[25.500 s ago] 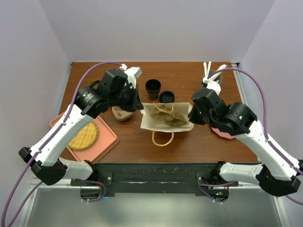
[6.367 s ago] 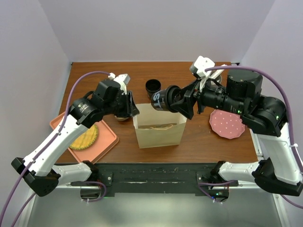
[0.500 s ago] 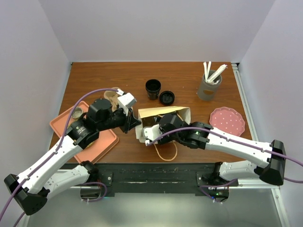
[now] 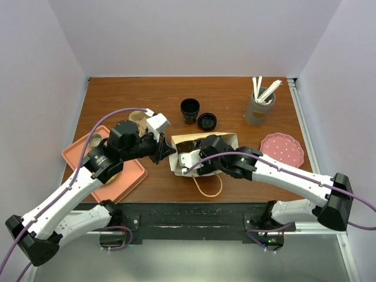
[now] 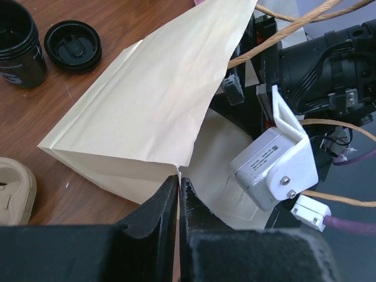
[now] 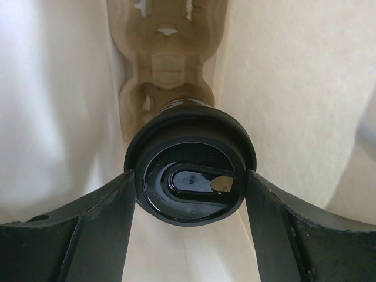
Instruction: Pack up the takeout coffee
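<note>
Gripping takeout coffee point(image 6: 189, 179) in bag point(image 5: 147, 106), lettering point(image 6: 154, 183) illegible

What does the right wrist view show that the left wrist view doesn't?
Right wrist only: the coffee, gripped between the right fingers inside the bag, with a cardboard carrier beyond it.
Left wrist only: the left gripper pinching the bag's edge, the lidless cup and loose lid on the table, and the right arm reaching into the bag.
Both: the bag, seen from inside in the right wrist view and from outside in the left.
</note>
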